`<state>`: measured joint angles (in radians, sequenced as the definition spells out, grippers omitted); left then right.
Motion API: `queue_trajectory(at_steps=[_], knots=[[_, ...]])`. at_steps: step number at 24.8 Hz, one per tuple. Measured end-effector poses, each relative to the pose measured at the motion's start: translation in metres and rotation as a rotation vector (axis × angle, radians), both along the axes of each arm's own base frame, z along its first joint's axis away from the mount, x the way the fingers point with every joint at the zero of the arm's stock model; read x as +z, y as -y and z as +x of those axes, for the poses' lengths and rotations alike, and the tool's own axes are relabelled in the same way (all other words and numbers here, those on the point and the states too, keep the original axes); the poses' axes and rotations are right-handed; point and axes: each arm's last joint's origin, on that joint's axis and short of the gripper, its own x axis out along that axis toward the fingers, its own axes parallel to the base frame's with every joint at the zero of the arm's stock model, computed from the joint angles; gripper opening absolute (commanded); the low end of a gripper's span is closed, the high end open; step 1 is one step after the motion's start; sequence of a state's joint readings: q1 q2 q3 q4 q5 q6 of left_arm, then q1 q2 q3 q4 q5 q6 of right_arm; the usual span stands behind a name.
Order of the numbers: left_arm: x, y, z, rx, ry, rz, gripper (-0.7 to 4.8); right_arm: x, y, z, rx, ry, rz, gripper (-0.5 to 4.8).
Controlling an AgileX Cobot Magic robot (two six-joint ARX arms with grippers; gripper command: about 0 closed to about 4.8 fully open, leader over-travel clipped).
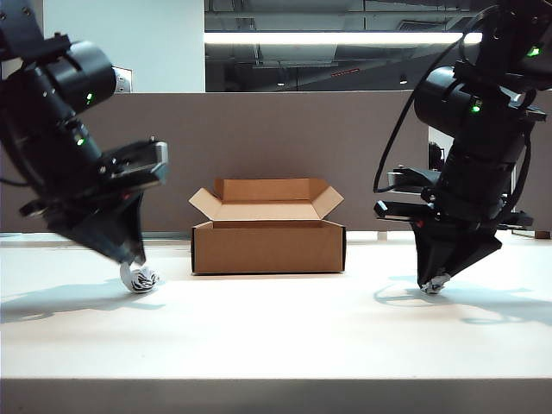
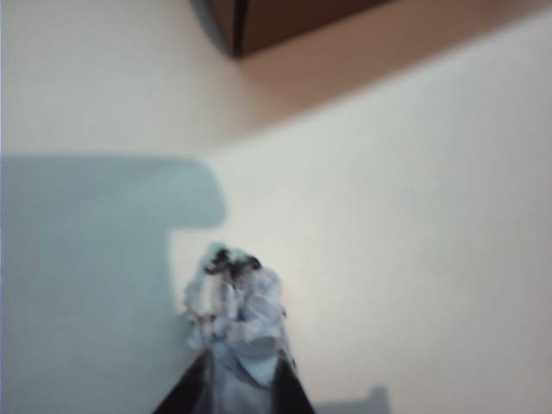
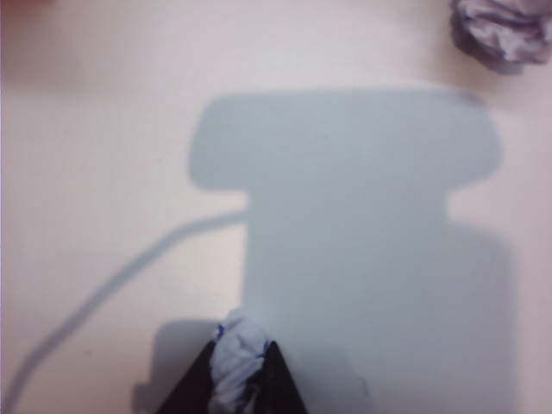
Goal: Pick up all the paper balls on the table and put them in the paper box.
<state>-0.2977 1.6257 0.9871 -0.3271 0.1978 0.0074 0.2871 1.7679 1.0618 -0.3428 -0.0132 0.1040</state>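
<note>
Ok so from my seat at the controls: in the exterior view the left gripper (image 1: pixel 134 256) is down at the lower left of the frame, tipped toward the table (image 1: pixel 276 336), and its fingers are pinched on a crumpled paper ball (image 1: pixel 139 278) with dark print marks. The ball sits right at table level just below the fingertips; I can't tell if it's touching the surface or barely off it. The left wrist view backs this up: the two dark fingers (image 2: pixel 188 395) squeeze the wad (image 2: pixel 235 306) from both sides, with a corner of the paper box (image 2: pixel 285 17) at the top of that picture.

Over on the right side, the right gripper (image 1: pixel 434 283) points down at the tabletop, and a second, smaller paper ball (image 1: pixel 435 284) is clamped between its tips. The right wrist view shows the same thing, white paper with blue marks (image 3: pixel 237 358) wedged between the fingers (image 3: pixel 191 390).

There's also another crumpled wad (image 3: pixel 504 33) in the upper right corner of the right wrist view, lying loose on the table.

The brown cardboard box (image 1: pixel 268 246) sits in the middle of the exterior view, flaps open, between the two arms and well apart from both. A grey-brown divider panel (image 1: pixel 276 129) runs behind it.
</note>
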Motion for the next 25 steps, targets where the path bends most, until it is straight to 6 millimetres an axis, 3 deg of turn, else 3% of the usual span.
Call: queue_trajectory(at_steps=[6,11,14,15,16,17,19,21,24,25], knots=[[0.065,0.008,0.026,0.0,0.141,-0.044,0.84,0.035,-0.007,0.021,0.009,0.099,0.041,0.52],[0.071,0.009,0.03,-0.001,0.192,-0.062,0.84,0.041,-0.01,0.024,0.041,0.112,0.096,0.52],[0.078,0.013,0.038,-0.024,0.27,-0.125,0.85,0.069,-0.03,0.043,0.177,0.293,0.28,0.53],[0.08,0.014,0.04,-0.021,0.268,-0.129,1.08,0.079,-0.038,0.05,0.203,0.352,0.302,0.57],[0.081,0.014,0.041,-0.018,0.25,-0.125,1.49,0.085,-0.049,0.061,0.229,0.391,0.323,0.77],[0.081,0.014,0.04,-0.019,0.233,-0.119,1.98,0.086,-0.055,0.069,0.238,0.398,0.328,1.91],[0.076,0.012,0.036,-0.017,0.186,-0.063,2.63,0.079,-0.066,0.091,0.246,0.385,0.324,3.62],[0.072,0.009,0.032,-0.002,0.13,-0.016,2.82,0.07,-0.07,0.1,0.248,0.351,0.323,3.83],[0.066,0.008,0.027,0.001,0.056,0.019,2.9,0.076,-0.071,0.102,0.26,0.378,0.339,4.04],[0.064,0.008,0.027,0.001,0.05,0.021,3.12,0.078,-0.07,0.102,0.26,0.384,0.341,4.68]])
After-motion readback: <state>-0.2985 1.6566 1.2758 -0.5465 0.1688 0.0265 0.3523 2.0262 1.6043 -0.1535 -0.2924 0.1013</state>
